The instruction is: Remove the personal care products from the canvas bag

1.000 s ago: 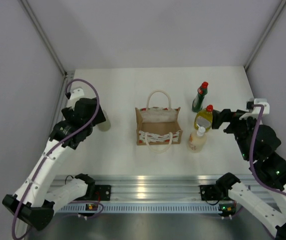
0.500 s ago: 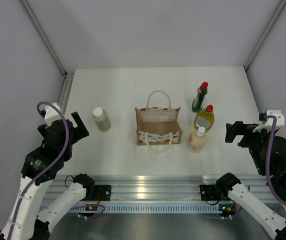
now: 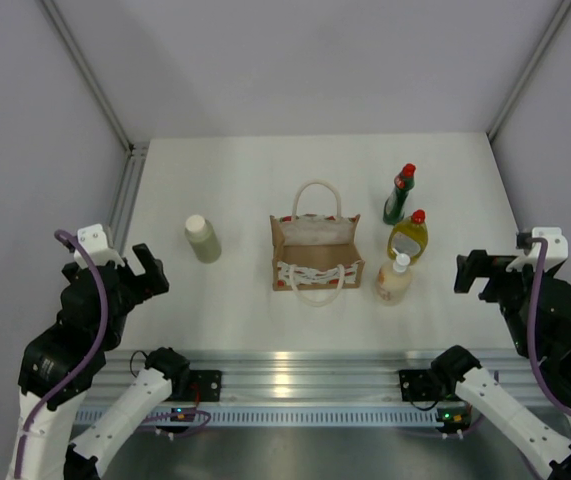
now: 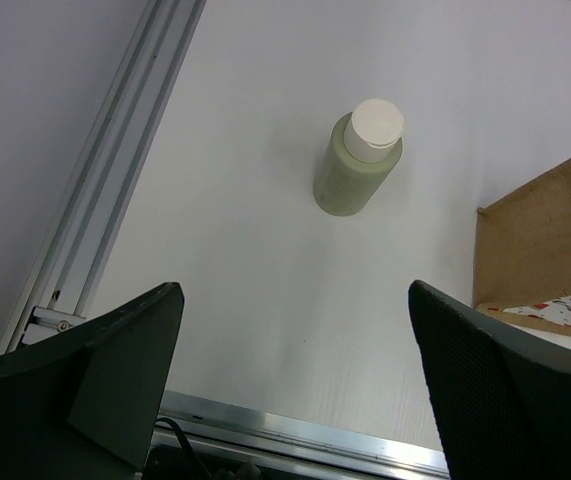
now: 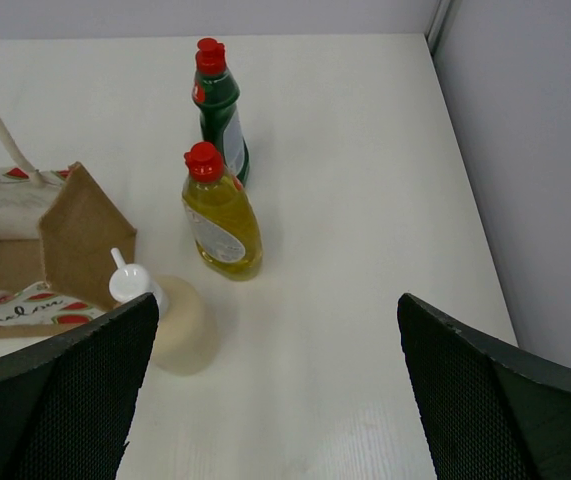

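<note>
Canvas bag (image 3: pixel 315 250) sits upright mid-tabletop (image 3: pixel 245 170), mouth open upward, rope handles looped over front & back edges, red/white pattern on near side. It lies between the two end effectors, well apart from both: fwd-right of the left one, fwd-left of the right one.

All 4 bottles stand upright on the tabletop, outside the bag:
- Pale green btl w/ white cap (image 3: pixel 202 239): straight ahead of the left end effector (image 3: pixel 149 272), between it & the bag, touching neither.
- Cream pump btl (image 3: pixel 393 280): closest to the right end effector (image 3: pixel 470 272), ahead-left of it, just beside the bag's near right corner.
- Yellow btl w/ red cap (image 3: pixel 407 236): just behind the pump btl, further ahead of the right end effector.
- Dark green btl w/ red cap (image 3: pixel 399 194): farthest out from the right end effector, just behind the yellow one.

Left end effector: jaws spread wide, nothing between them, hovering near the tabletop's near-left edge. Right end effector: jaws also wide apart, holding nothing, near the right edge.
</note>
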Tool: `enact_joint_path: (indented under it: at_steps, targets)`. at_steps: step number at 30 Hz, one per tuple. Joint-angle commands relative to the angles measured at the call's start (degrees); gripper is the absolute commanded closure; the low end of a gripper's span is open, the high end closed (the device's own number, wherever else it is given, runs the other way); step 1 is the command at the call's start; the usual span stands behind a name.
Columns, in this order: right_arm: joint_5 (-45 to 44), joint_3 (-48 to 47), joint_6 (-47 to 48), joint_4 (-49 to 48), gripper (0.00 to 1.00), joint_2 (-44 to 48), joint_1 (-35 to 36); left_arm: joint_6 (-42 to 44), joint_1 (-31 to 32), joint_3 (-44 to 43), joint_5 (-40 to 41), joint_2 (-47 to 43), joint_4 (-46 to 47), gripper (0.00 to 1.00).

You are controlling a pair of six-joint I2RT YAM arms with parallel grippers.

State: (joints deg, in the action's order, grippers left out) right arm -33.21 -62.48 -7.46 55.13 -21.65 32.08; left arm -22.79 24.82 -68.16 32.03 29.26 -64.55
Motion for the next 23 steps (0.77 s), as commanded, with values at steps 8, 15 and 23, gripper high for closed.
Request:
enact_joint_path:
  at_steps: [8,15,23]
  targets:
    - [-1.59,-0.45,0.87,1.64,0.01,1.35,-0.43,0.99,-0.21,-0.57,-1.18,0.45,-0.05,0.02]
    - [-1.15,-0.45,0.96,1.64,0.0,1.35,-0.44,0.55,-0.21,-0.57,-1.45,0.28,-0.05,0.02]
    - [-0.98,-0.36,0.08,1.73,0.01,1.35,-0.43,0.81,-0.21,-0.48,-2.5,0.19,0.04,0.02]
